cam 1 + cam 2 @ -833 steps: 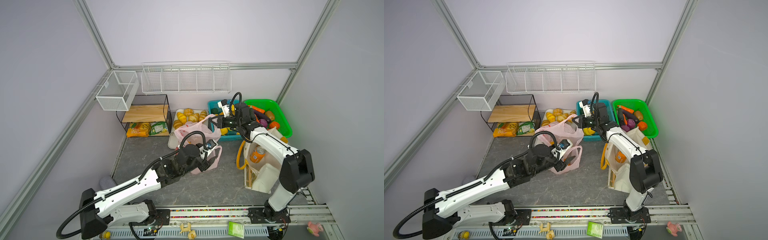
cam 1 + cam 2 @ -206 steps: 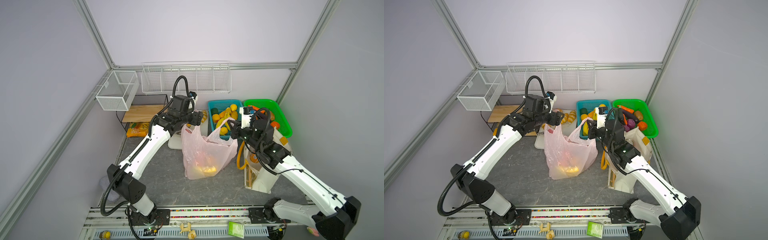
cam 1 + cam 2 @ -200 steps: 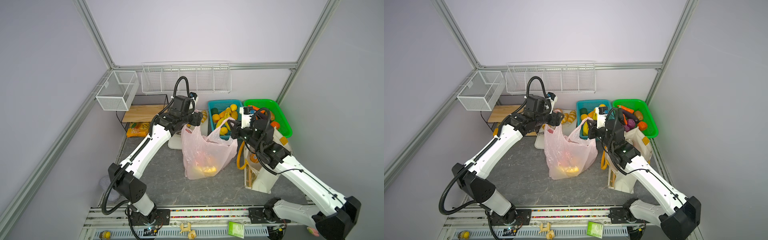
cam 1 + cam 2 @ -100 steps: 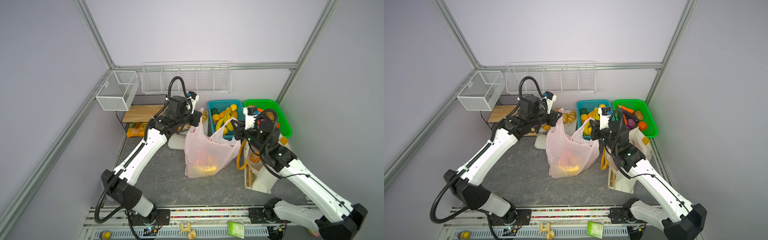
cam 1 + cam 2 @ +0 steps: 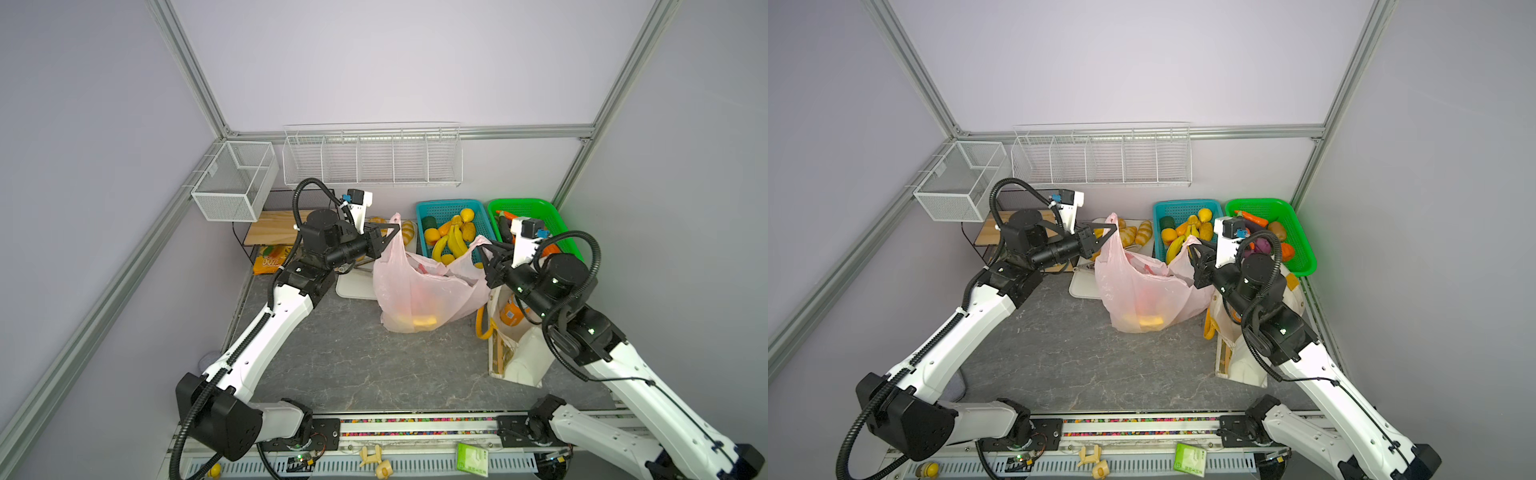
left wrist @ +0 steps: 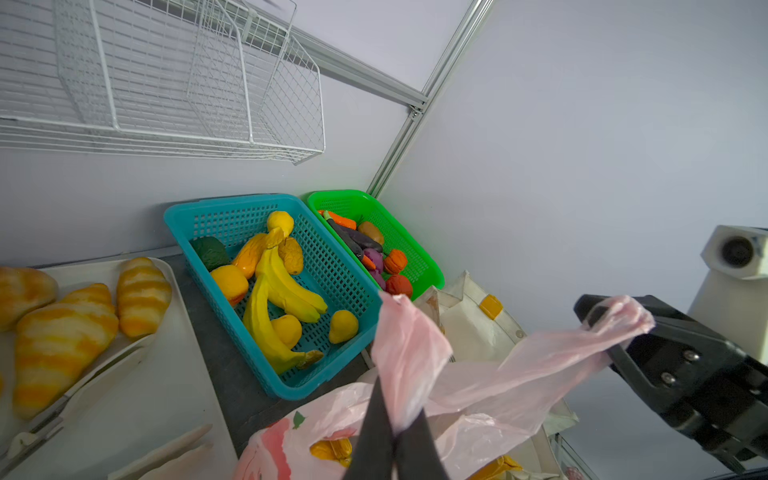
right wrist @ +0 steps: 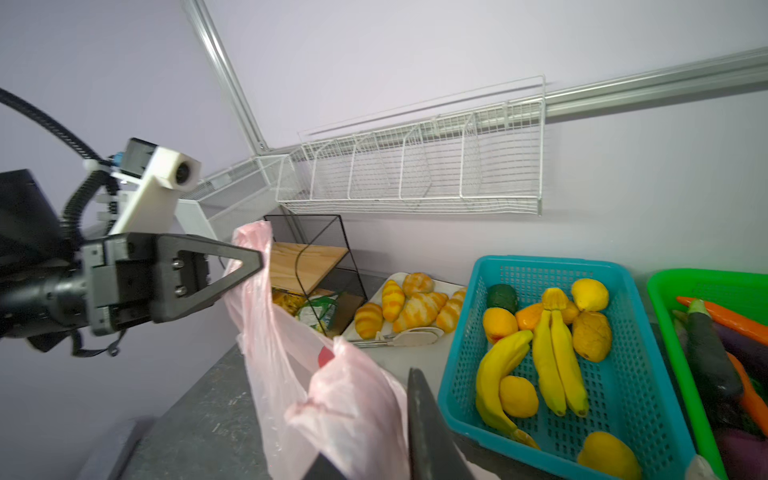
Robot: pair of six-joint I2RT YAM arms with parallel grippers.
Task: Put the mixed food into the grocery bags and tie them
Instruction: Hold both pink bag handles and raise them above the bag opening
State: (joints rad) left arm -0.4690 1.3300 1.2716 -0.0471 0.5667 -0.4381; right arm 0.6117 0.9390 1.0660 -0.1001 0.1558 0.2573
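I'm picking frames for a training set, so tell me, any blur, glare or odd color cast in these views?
In both top views, soft even light, no glare; the green basket tints the wall beside it green. Left wrist view: sharp on the blue basket, its fingers a dark silhouette. Right wrist view: the pink bag close up looks soft.

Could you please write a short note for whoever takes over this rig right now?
Left claw: shut on one handle of the translucent pink plastic bag.
Right claw: grips the other handle, stretched taut.
Yellow food shows inside the bag; the cream canvas tote holds an orange soda can.
Left to do: yellow bananas and other fruit lie in the teal plastic basket; neither bag is tied.
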